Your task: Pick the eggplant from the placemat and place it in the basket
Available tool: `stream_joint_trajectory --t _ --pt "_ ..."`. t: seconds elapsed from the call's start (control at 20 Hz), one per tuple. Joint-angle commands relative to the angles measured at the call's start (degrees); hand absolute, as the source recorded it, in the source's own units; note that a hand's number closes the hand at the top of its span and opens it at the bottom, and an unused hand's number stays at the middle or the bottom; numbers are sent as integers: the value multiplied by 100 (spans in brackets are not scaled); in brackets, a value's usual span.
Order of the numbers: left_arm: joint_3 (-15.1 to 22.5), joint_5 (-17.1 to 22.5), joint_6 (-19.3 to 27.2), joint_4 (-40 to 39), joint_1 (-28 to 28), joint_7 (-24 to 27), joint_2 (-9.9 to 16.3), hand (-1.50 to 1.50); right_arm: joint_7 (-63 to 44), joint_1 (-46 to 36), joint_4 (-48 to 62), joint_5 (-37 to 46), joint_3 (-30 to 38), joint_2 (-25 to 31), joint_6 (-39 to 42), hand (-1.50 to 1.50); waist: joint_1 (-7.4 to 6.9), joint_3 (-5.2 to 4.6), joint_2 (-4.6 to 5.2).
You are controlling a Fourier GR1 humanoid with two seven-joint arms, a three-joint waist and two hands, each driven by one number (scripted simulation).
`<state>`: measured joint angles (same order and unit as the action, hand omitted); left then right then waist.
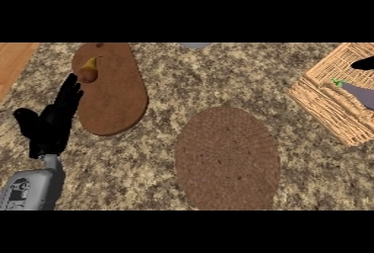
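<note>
The purple eggplant [358,93] with its green stem lies over the woven basket [321,106] at the right edge, partly cut off by the view's border. Just above it a small black part of my right hand [364,63] shows over the basket; the remainder lies outside the picture. I cannot tell whether it touches the eggplant. The round brown placemat [226,158] in the middle of the counter has nothing on it. My left hand [51,118] rests open at the left, fingers up, beside the wooden board.
An oval wooden cutting board [116,99] lies at the upper left with a pear [88,71] on its far end. A grey object [194,45] peeks in at the top edge. A wooden surface [13,62] borders the speckled counter at far left.
</note>
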<state>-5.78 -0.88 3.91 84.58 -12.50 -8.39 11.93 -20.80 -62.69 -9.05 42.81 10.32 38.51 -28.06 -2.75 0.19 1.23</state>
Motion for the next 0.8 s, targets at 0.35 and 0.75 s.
stream_joint_trajectory --t 0.35,0.75 --pt "-127 -54 49 -169 345 233 -16 0 629 706 -691 -1391 1301 290 -460 -150 290 -16 -123" --pt "-227 28 -15 395 512 -206 127 0 1420 2105 -1810 -2390 1856 670 668 -150 368 -21 -174"
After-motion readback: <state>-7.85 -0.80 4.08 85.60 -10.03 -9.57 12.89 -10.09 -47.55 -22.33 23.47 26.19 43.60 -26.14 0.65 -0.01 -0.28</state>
